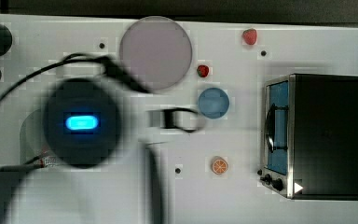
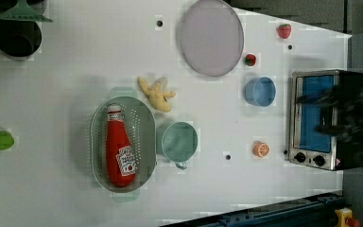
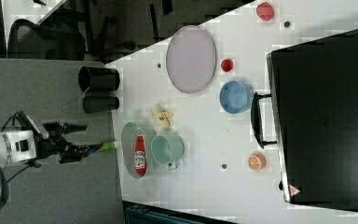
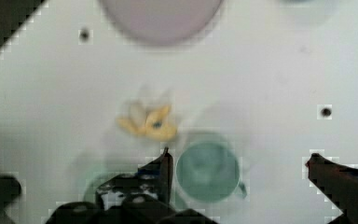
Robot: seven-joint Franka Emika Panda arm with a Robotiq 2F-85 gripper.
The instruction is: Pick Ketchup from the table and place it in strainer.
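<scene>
The Ketchup (image 2: 118,151), a red bottle with a white cap and label, lies lengthwise inside the strainer (image 2: 96,142), a pale green oval basket with a dotted bottom. The right view has the Ketchup (image 3: 140,156) in the strainer (image 3: 127,140) too. My gripper (image 4: 237,161) hangs open high above the table with nothing between its fingers (image 4: 164,168). Below them are a teal cup and a corner of the strainer (image 4: 89,183). In the right view the arm (image 3: 23,145) stands off the table's edge. In the top view the arm (image 1: 81,122) covers the strainer.
A teal cup (image 2: 179,141) touches the strainer's side, with a banana (image 2: 157,93) just beyond. Further off lie a grey plate (image 2: 211,37), a blue bowl (image 2: 260,91), an orange slice (image 2: 261,149), two strawberries (image 2: 284,30), a toaster oven (image 2: 312,118), a lime (image 2: 1,140) and black cups (image 2: 16,38).
</scene>
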